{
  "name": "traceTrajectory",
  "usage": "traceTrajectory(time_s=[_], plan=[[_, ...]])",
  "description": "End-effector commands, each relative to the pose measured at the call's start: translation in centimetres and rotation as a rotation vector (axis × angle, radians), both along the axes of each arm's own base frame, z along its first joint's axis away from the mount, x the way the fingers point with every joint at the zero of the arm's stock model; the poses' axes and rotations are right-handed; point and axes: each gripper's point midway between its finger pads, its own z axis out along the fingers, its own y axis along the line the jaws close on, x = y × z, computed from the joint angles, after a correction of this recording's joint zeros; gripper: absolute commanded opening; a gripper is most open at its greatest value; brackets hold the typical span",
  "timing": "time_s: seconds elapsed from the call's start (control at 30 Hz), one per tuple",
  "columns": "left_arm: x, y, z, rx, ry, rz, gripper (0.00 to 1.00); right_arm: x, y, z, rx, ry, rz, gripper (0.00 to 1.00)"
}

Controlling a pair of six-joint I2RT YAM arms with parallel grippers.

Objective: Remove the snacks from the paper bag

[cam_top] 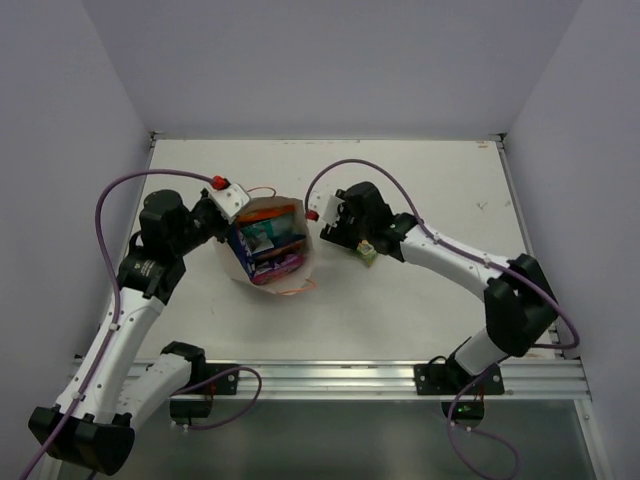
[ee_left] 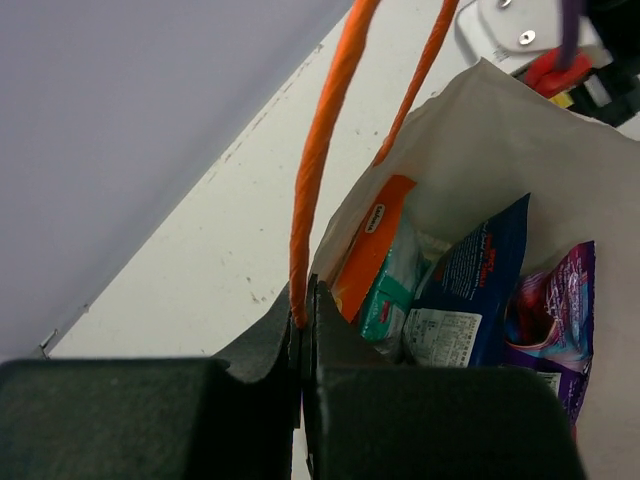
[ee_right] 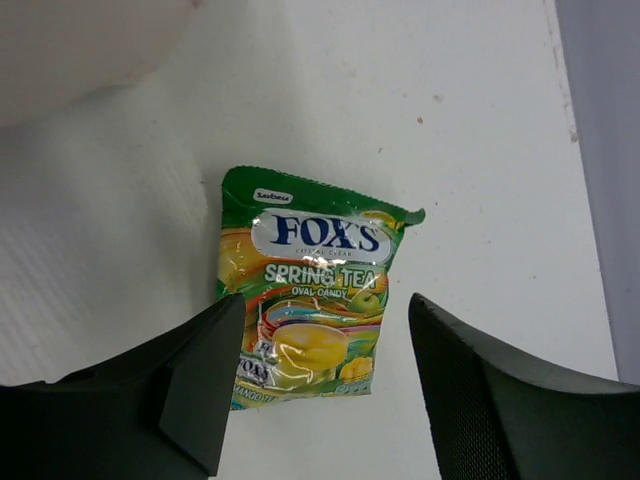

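The beige paper bag (cam_top: 240, 262) stands upright near the table's middle, mouth facing the camera, with several snacks inside: an orange packet (ee_left: 368, 250), a teal one (ee_left: 395, 290), a blue one (ee_left: 470, 280) and a purple one (ee_left: 555, 310). My left gripper (ee_left: 302, 318) is shut on the bag's orange loop handle (ee_left: 315, 170) at the bag's left rim (cam_top: 225, 205). A green-yellow snack packet (ee_right: 315, 240) lies flat on the table right of the bag (cam_top: 368, 252). My right gripper (ee_right: 326, 300) hangs open just above it, a finger on either side, not touching.
The white table (cam_top: 430, 190) is walled at the back and both sides. An aluminium rail (cam_top: 330, 378) runs along the near edge by the arm bases. Purple cables (cam_top: 120, 190) loop over both arms. The bag's second orange handle (cam_top: 295, 290) sticks out from its front rim.
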Motion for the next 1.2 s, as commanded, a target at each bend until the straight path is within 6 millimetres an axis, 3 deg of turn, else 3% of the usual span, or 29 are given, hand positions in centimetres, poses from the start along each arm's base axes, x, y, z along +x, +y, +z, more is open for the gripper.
traceTrajectory(time_s=[0.0,0.03,0.1,0.33,0.43,0.6,0.77,0.83,1.17], plan=[[0.0,-0.5,3.3,-0.002,-0.097,-0.038,0.00,-3.6,2.2,8.8,0.148,-0.086,0.089,0.70],[-0.1,-0.5,3.0,0.001,-0.087,-0.040,0.00,-5.0,2.5,11.7,0.206,-0.115,0.131,0.70],[-0.1,-0.4,2.2,0.011,-0.073,-0.035,0.00,-8.4,3.6,14.9,0.264,-0.120,0.221,0.70],[-0.8,-0.2,2.3,0.010,-0.060,-0.038,0.00,-14.0,5.4,21.1,0.319,-0.177,0.398,0.70],[-1.1,-0.2,2.8,0.010,-0.057,-0.042,0.00,-15.9,7.4,21.8,0.316,-0.147,0.497,0.70],[-1.9,-0.5,3.5,0.002,-0.071,-0.073,0.00,-16.5,10.9,19.8,0.213,-0.125,0.573,0.61],[-2.6,-1.0,2.9,0.003,-0.066,-0.111,0.00,-15.7,14.3,15.1,0.086,-0.094,0.610,0.60],[-2.8,-1.3,2.5,0.000,-0.059,-0.133,0.00,-15.2,15.1,13.0,0.039,-0.070,0.610,0.60],[-3.0,-1.7,2.6,-0.005,-0.057,-0.161,0.00,-13.4,17.2,7.3,-0.056,-0.048,0.604,0.53]])
